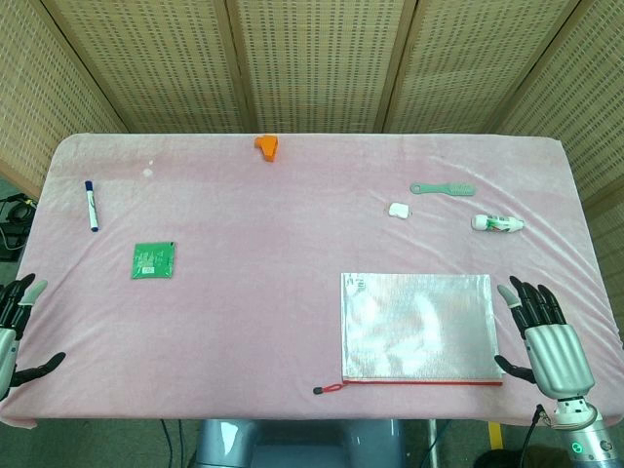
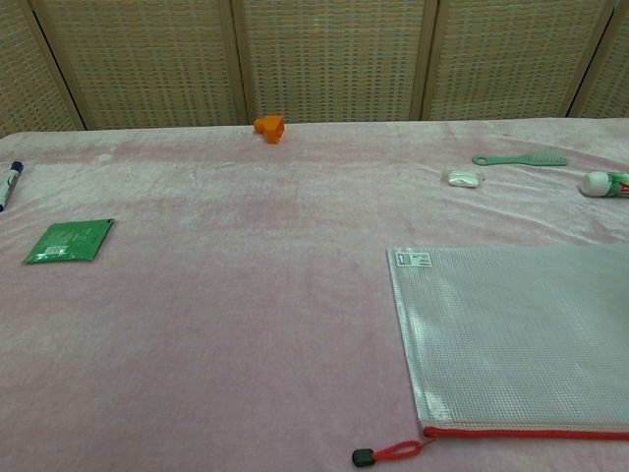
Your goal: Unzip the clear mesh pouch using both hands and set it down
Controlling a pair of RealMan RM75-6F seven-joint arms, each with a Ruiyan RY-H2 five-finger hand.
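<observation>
The clear mesh pouch (image 1: 417, 327) (image 2: 511, 334) lies flat on the pink tablecloth at the near right, its red zipper edge along the front. Its red pull cord with a black tip (image 1: 330, 388) (image 2: 385, 453) sticks out at the pouch's near left corner. My right hand (image 1: 542, 331) hovers open just right of the pouch, fingers spread, apart from it. At the table's near left edge my left hand (image 1: 19, 327) is open too, far from the pouch. Neither hand shows in the chest view.
A green packet (image 1: 154, 259) (image 2: 69, 240) and a blue marker (image 1: 91, 205) lie at the left. An orange object (image 1: 267, 146) (image 2: 269, 126) sits at the back. A green comb (image 1: 444, 189), a white case (image 1: 398, 209) and a small tube (image 1: 497, 223) lie at the right.
</observation>
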